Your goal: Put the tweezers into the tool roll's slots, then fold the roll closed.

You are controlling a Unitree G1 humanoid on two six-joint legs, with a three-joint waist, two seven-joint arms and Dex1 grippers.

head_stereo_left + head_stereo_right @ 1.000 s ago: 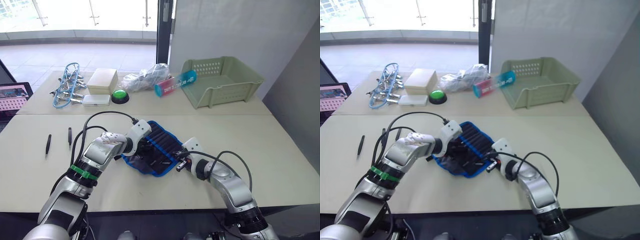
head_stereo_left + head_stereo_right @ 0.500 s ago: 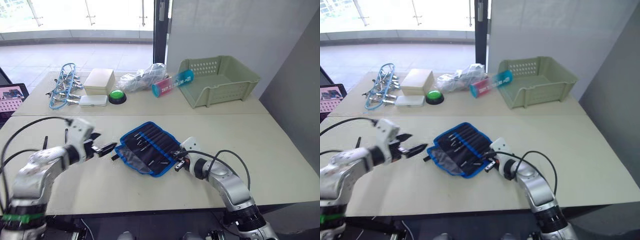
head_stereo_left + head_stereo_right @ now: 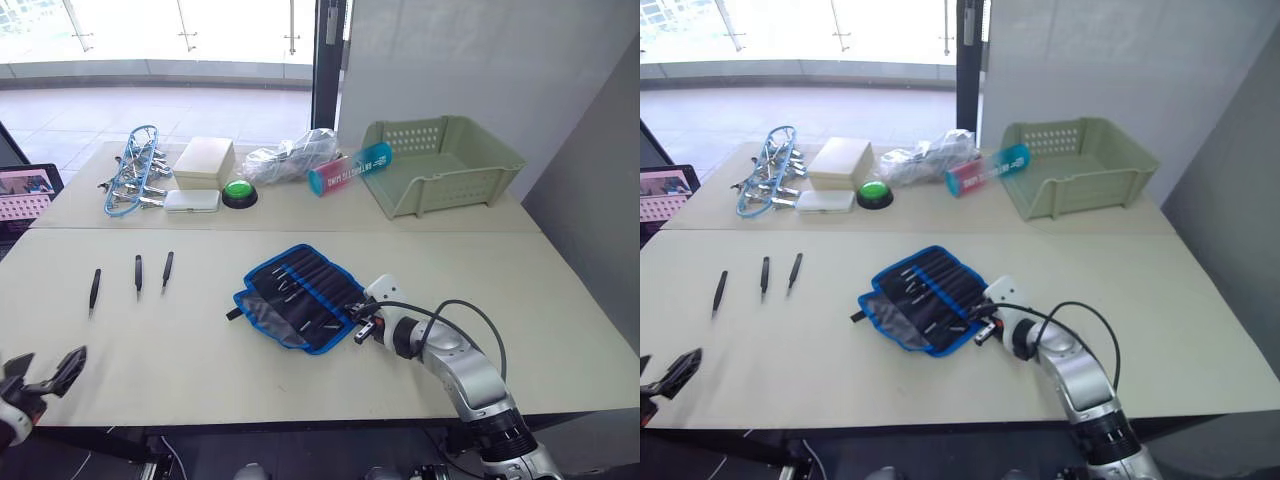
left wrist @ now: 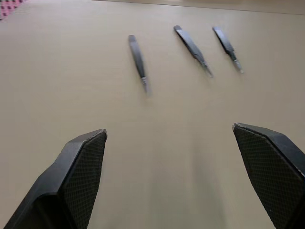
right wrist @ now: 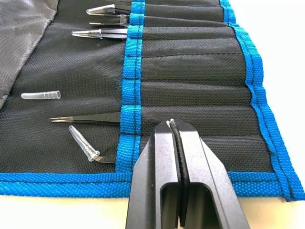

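Woven black mesh tool roll (image 5: 190, 71) with blue webbing edging; matt, seemingly metal tweezers (image 4: 138, 59).

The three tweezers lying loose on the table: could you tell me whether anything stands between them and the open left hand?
Nothing visible does. The left hand is open over bare table, and the three tweezers lie side by side, apart from each other, on the tabletop beyond its fingertips. The tool roll lies off toward the right hand.

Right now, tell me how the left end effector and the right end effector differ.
The left end effector is open, fingers wide apart; the right end effector is shut. The left hovers over bare table near three loose tweezers; the right rests at the tool roll. Both have black fingers and hold nothing.
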